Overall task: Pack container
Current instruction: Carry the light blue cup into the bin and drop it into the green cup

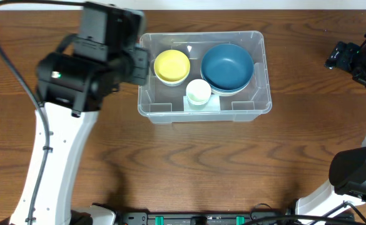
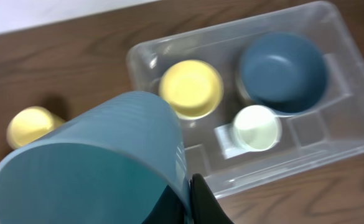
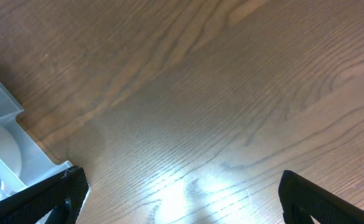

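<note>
Container [image 1: 245, 111]: sat mid-table, far side; long axis ran L–R. Yellow bowl [image 1: 171, 66], blue bowl [image 1: 227, 67] & pale cup [image 1: 199, 91] inside.
Left gripper [image 2: 189, 200]: pinched blue cup [image 2: 94, 162] by its wall, over container's left end; open front-left corner lay just to its right.
Right gripper [image 3: 182, 198]: fingers spread, empty, well apart.
Nearer arm: left, prob. the one to drop in.

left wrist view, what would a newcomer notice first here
A big blue cup fills the foreground, pinched at its rim by the fingers of the left gripper. Behind it on the wood table sits the clear container, already holding a dark blue bowl, a yellow bowl and a small white cup.
</note>
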You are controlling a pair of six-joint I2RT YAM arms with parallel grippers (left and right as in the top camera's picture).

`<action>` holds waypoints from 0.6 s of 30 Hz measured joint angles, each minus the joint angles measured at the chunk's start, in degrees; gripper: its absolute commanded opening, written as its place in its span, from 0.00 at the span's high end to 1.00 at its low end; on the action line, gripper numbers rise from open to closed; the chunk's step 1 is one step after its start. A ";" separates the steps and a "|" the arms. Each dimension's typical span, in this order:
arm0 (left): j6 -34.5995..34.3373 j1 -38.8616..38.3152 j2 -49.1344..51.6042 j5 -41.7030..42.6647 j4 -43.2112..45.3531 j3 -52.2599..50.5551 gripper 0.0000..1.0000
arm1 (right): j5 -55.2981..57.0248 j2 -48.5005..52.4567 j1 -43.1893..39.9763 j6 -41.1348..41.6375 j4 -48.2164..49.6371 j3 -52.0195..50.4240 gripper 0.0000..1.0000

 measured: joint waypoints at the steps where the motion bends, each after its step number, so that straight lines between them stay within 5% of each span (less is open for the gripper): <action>1: -0.24 -1.51 0.57 0.02 0.55 0.02 0.94 | -0.02 0.00 0.00 0.00 0.00 0.00 0.01; 18: 1.36 -13.18 19.12 0.04 1.31 0.02 0.94 | -0.02 0.00 0.00 0.00 0.00 0.00 0.01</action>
